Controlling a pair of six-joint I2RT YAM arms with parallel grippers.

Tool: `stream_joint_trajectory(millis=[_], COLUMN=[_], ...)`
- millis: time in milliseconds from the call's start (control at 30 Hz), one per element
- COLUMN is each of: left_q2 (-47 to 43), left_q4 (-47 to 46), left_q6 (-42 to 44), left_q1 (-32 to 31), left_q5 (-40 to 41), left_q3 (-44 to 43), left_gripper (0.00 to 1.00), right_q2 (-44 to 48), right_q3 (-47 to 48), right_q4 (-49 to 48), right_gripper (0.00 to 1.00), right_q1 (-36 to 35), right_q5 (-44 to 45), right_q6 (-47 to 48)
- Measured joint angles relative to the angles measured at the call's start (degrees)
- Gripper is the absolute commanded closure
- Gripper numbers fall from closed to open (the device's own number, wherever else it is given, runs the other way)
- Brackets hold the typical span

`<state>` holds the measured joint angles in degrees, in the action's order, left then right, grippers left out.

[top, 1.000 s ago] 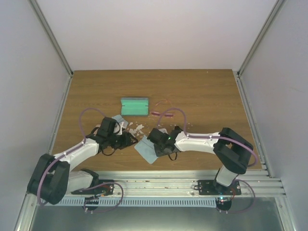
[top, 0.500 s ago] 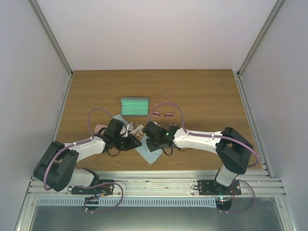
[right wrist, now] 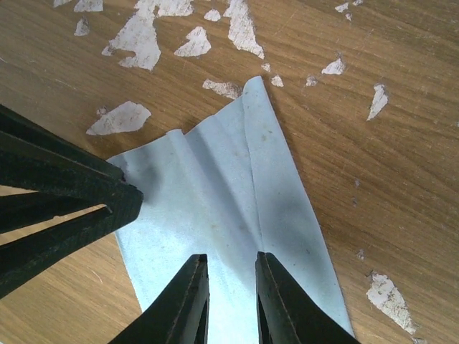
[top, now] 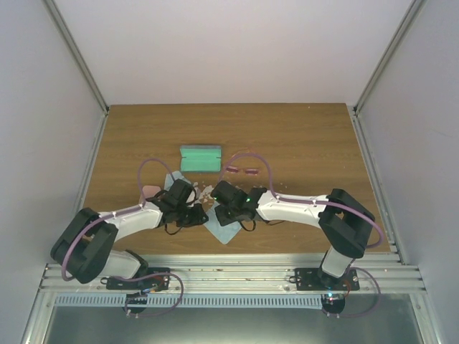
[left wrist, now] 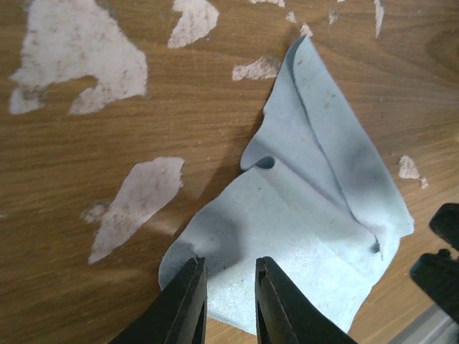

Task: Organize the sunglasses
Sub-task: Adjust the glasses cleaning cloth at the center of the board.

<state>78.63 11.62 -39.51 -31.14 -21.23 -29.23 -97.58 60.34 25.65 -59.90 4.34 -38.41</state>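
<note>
I see left jaws and right jaws slightly parted, empty, over the blue cloth. Pink sunglasses lie to its upper right.

Sunglasses right of case; cloth nearer, on table.

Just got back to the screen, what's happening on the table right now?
Both arms meet over the light blue cloth near the front middle of the table. The left tool and the right tool are each poised over it, fingers slightly apart and holding nothing. The pink sunglasses lie untouched farther back, beside the green case.
</note>
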Motion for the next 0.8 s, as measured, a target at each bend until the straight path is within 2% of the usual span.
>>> stream_joint_trajectory(millis=[233, 467, 633, 800], left_q2=[-3.21, -6.84, -9.25, -10.43], left_q4=[4.9, 9.44, 12.46, 8.74], left_q6=[-0.87, -2.95, -3.48, -3.91], left_q1=[-1.49, -2.93, -3.02, -3.02], left_q5=[4.94, 6.49, 5.81, 1.11], left_q3=[0.5, 1.73, 2.14, 2.14], left_gripper=[0.83, 0.88, 0.87, 0.87], right_q2=[0.0, -0.68, -4.26, -7.08], right_q3=[0.0, 0.0, 0.11, 0.11], right_q4=[-0.52, -3.3, -5.64, -6.36], right_gripper=[0.83, 0.91, 0.93, 0.94], right_q1=[0.0, 0.0, 0.0, 0.02], right_q5=[-0.02, -1.97, -4.74, -5.86], right_q6=[-1.11, -0.87, -0.39, -0.42])
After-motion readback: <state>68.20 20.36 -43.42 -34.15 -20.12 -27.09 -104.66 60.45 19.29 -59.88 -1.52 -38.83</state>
